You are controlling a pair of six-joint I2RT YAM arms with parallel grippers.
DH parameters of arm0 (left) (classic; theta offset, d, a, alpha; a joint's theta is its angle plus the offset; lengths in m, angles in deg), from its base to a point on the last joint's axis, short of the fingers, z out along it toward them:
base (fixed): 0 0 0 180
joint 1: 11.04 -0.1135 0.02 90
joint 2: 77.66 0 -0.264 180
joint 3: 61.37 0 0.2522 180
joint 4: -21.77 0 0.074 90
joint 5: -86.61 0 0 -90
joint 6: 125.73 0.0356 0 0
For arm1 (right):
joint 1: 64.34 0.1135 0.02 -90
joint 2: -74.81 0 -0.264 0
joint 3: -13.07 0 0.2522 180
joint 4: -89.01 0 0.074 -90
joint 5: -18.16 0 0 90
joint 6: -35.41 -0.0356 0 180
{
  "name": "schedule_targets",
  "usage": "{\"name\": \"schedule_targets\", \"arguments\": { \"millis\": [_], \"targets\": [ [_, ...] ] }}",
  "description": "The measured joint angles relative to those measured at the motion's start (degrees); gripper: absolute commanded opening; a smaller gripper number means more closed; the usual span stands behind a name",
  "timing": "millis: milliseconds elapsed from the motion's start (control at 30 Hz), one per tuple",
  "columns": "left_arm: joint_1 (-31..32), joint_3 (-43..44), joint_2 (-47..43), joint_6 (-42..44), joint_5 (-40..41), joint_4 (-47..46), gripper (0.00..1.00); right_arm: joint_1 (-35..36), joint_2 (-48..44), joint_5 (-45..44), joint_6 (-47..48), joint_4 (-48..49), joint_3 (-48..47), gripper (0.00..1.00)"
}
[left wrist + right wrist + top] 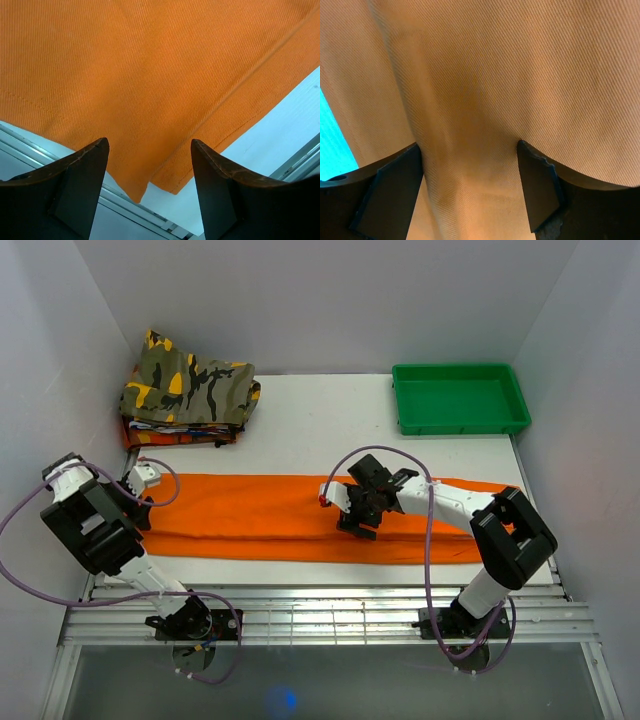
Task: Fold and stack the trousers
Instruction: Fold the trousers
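Observation:
The orange trousers (pixel 270 516) lie flat as one long strip across the white table (pixel 310 425), from left to right. My left gripper (pixel 145 508) hovers over their left end, open and empty. In the left wrist view (pixel 150 150) its fingers frame the cloth's near corner (pixel 150 65) by the table edge. My right gripper (pixel 358 516) is down on the middle of the strip, open. In the right wrist view (pixel 469 155) a soft ridge of orange cloth (pixel 520 65) rises between its spread fingers, which touch the fabric on both sides.
A folded camouflage garment (pixel 190 385) tops a small pile at the back left, with orange cloth (pixel 170 436) under it. A green tray (pixel 460 398) stands at the back right. A metal rail (pixel 300 615) runs along the near table edge.

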Motion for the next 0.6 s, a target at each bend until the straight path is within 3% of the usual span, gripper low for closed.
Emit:
{"name": "schedule_targets", "arguments": {
  "millis": [467, 567, 600],
  "targets": [
    [-0.98, 0.48, 2.62, 3.02, 4.39, -0.57, 0.71, 0.00, 1.49, 0.76, 1.92, -1.84, -1.16, 0.44],
    [-1.07, 0.42, 2.62, 3.34, 5.05, -1.09, 0.62, 0.00, 1.46, 0.76, 2.43, -2.21, -1.16, 0.29],
    [-1.09, 0.33, 2.62, 3.43, 5.44, -1.57, 0.54, 0.00, 1.46, 0.79, 2.47, -2.38, -1.16, 0.20]
  ]
}}
